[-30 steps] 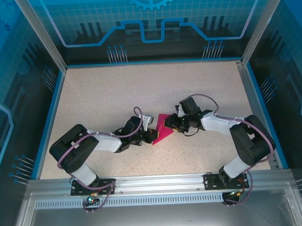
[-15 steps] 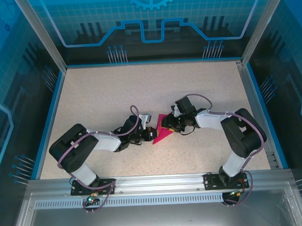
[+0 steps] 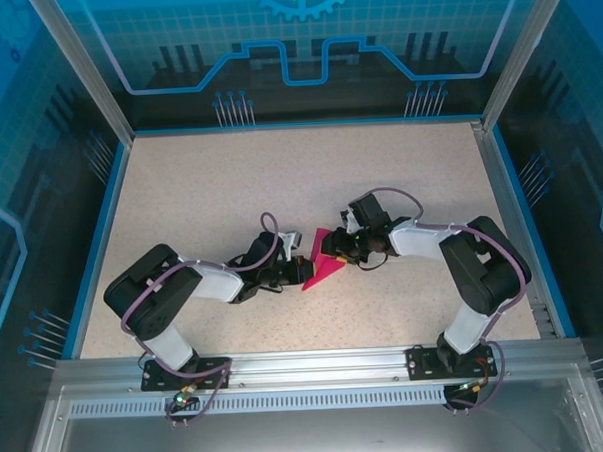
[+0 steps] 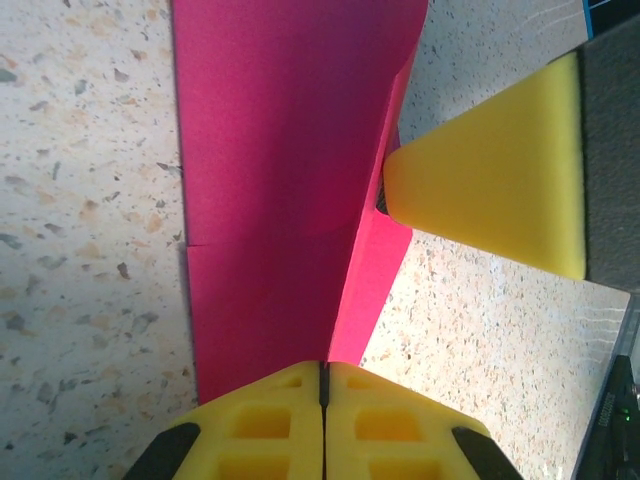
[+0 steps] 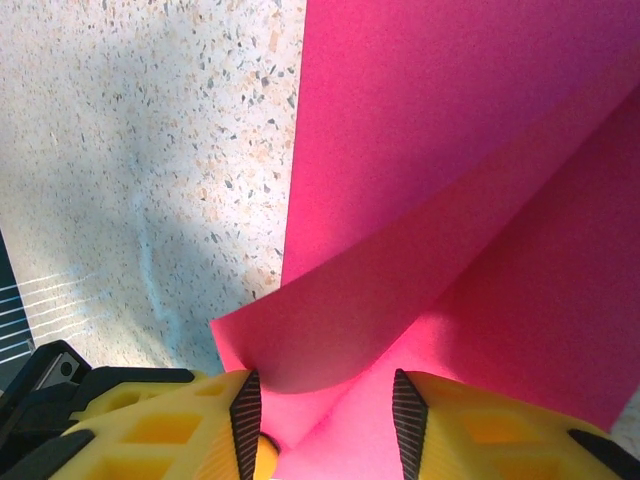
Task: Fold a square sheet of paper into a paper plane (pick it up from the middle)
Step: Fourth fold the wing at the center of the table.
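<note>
Magenta-pink, the square sheet of paper lay on the table between our two arms, partly folded, one flap curling up. Our left gripper was pinched closed on one edge of it; our right gripper stood with jaws apart around the raised flap. We judged most folds made, a narrow dart shape already, little creasing left.

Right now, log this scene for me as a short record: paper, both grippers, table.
paper sheet: magenta, partly folded, one flap raised, mid-table
left gripper: shut on the sheet's edge
right gripper: open, fingers either side of the raised flap
table: speckled beige, blue border
</note>
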Controlling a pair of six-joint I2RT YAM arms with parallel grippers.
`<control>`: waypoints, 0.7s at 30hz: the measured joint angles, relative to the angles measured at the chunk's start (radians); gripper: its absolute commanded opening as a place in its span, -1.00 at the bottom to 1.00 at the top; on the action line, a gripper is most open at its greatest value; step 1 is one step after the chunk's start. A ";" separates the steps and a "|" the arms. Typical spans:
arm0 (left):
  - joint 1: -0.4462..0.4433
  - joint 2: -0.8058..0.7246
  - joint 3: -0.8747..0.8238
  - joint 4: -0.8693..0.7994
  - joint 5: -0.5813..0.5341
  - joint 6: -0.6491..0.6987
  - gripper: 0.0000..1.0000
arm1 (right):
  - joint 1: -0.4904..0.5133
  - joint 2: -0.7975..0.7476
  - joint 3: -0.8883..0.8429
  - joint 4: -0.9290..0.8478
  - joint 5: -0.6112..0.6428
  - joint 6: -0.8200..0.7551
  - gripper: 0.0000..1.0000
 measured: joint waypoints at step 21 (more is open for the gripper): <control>0.018 0.032 0.001 0.009 0.038 -0.044 -0.55 | 0.013 0.045 0.024 -0.031 0.012 -0.004 -0.10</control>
